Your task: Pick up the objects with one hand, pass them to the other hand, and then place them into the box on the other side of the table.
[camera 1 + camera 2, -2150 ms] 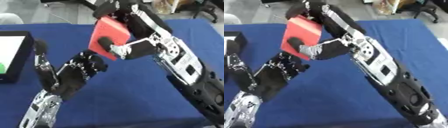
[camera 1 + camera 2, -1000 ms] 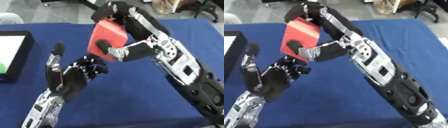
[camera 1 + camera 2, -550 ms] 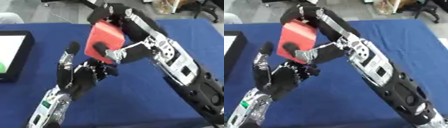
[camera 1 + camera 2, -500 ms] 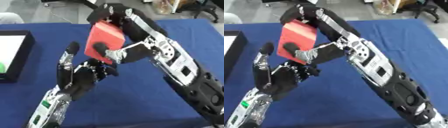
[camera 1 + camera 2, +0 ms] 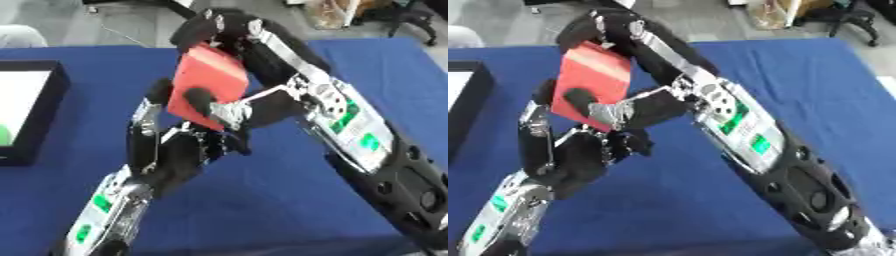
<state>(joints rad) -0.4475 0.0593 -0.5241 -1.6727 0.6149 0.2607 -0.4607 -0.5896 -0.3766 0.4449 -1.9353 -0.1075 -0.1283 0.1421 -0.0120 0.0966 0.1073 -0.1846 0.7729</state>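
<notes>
A red rectangular block (image 5: 208,84) is held up above the blue table, tilted on end. My right hand (image 5: 238,107) is shut on it, thumb across its front face and fingers over its top. My left hand (image 5: 175,150) has come in from the lower left and sits just under the block's lower edge. Its thumb (image 5: 150,107) stands up along the block's left side and its fingers are half curled below. The box (image 5: 33,107) with a black rim and white inside lies at the left edge, with a green thing in it.
The blue tablecloth (image 5: 262,210) covers the whole work surface. Beyond its far edge there is grey floor with a chair (image 5: 398,15) and a brownish bag (image 5: 325,11) at the upper right.
My left hand has moved right until it meets the underside of the red block. The right hand has brought the block slightly left and lower.
</notes>
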